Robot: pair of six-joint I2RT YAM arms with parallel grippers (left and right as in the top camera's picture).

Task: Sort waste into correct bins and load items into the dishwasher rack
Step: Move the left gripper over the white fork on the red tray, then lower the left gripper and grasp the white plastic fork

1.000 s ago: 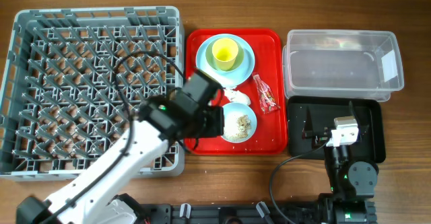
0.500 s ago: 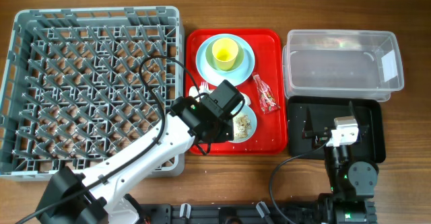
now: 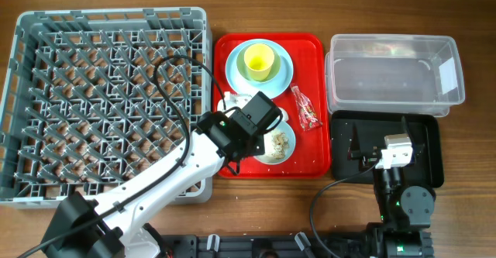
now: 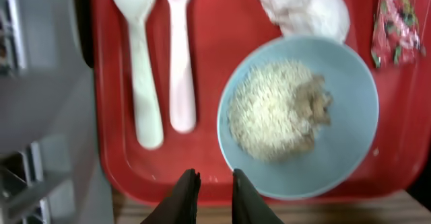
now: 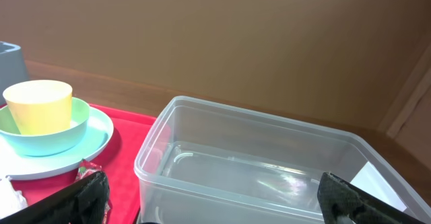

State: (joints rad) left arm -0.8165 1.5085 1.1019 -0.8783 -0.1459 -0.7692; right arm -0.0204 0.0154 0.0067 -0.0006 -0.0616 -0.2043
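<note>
Rice-like crumbs fill a light-blue bowl (image 4: 300,116) on the red tray (image 4: 222,22). Left of the bowl lie a white spoon (image 4: 138,62) and fork (image 4: 178,56). A crumpled napkin (image 4: 303,5) lies behind the bowl, and a red wrapper (image 4: 397,19) to its right. My left gripper (image 4: 214,194) hovers over the tray's near rim, left of the bowl, its fingers slightly apart and empty. The yellow-green cup (image 3: 259,60) stands on the plate (image 3: 280,78). Above the black tray (image 3: 430,146) my right gripper (image 5: 219,204) is wide open and holds nothing.
The grey dishwasher rack (image 3: 108,103) fills the left of the table, touching the red tray's left side. The clear tub (image 3: 394,73) stands behind the black tray at the right. My left arm crosses the rack's near right corner.
My left arm moved lower over the red tray. Its fingers have parted a little. The right arm has not moved.
</note>
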